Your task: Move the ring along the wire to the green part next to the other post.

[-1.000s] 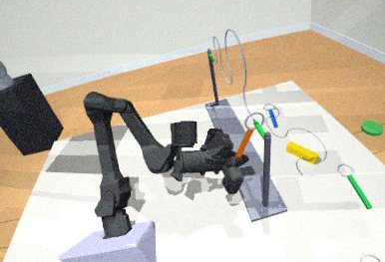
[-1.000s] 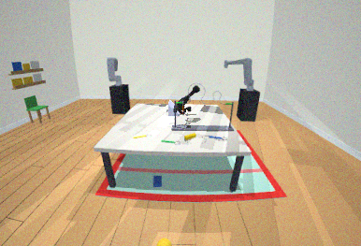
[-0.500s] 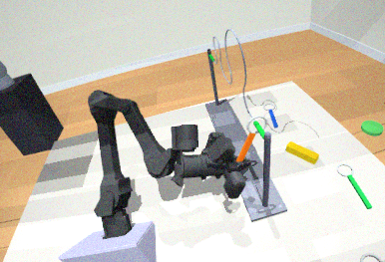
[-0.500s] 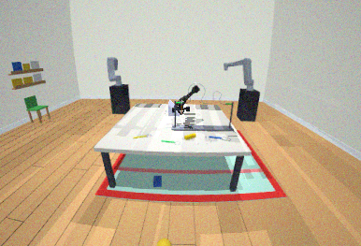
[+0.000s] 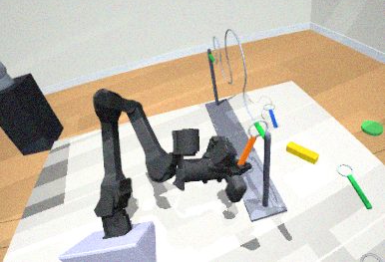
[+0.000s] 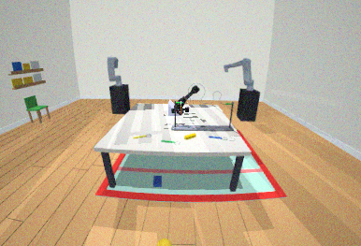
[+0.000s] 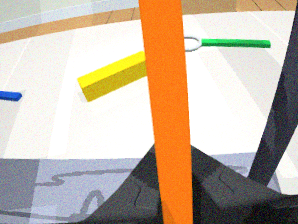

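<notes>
- Jaws pinching the orange handle point(image 5: 247, 150) at its lower end — the gripper point(image 5: 240, 168) sits low over the surface point(image 5: 319, 192), at about 8 o'clock from the near post point(image 5: 266, 169) in the top view.
- Handle fills the wrist view as a near-upright orange bar point(image 7: 164, 110), gripped low, which I judge keeps the robot's body well under the wire.
- Its long axis runs from the jaws up toward 1 o'clock in the top view, tilted, with the ring end highest.
- Ring point(image 5: 255, 129) sits right at the green part of the wire point(image 5: 259, 129) beside the near post's top, and the wire seems to pass through it, though that's too fine to confirm.
- Yellow block point(image 5: 302, 152) and the spare green-handled ring point(image 5: 354, 178) lie off at 3 o'clock, well apart.
- Further back, the grey wire point(image 5: 234, 58) coils toward the far post point(image 5: 213, 77) with its own green tip point(image 5: 211, 57).
- Which green end this ring started from, I cannot tell.
</notes>
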`<move>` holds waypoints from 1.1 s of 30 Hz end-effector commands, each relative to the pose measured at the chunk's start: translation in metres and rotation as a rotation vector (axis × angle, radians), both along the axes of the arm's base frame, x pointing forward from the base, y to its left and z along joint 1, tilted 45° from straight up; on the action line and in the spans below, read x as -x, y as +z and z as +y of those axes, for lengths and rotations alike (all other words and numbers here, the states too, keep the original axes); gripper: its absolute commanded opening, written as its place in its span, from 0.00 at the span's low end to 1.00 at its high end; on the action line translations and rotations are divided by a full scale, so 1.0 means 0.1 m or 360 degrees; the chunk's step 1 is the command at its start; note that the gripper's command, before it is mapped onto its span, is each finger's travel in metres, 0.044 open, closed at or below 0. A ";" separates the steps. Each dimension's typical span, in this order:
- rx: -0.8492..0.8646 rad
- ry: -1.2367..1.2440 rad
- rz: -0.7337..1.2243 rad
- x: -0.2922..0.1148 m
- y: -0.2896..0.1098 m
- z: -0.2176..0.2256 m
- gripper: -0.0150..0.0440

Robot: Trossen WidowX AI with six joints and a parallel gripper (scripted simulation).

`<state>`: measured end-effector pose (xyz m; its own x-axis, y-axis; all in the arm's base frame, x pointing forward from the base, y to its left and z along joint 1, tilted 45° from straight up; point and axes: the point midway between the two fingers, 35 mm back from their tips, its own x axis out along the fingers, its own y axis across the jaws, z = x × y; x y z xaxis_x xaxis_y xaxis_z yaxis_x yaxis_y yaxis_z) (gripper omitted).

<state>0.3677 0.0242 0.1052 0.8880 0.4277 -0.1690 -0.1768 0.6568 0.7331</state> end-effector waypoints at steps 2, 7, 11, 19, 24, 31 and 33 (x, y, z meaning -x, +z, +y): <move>-0.0002 -0.0009 0.0004 0.01 -0.06 0.04 0.00; -0.0002 -0.0009 0.0004 0.01 -0.06 0.05 0.00; -0.0002 -0.0009 0.0004 0.01 -0.06 0.05 0.00; -0.0002 -0.0009 0.0004 0.01 -0.06 0.05 0.00; 0.0003 -0.0004 0.0000 0.01 -0.06 0.05 0.22; 0.0003 -0.0004 0.0001 0.02 -0.06 0.04 0.53; 0.0003 -0.0005 0.0002 0.06 -0.05 0.02 0.53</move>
<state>0.3661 0.0277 0.1000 0.8903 0.4231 -0.1686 -0.1743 0.6584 0.7322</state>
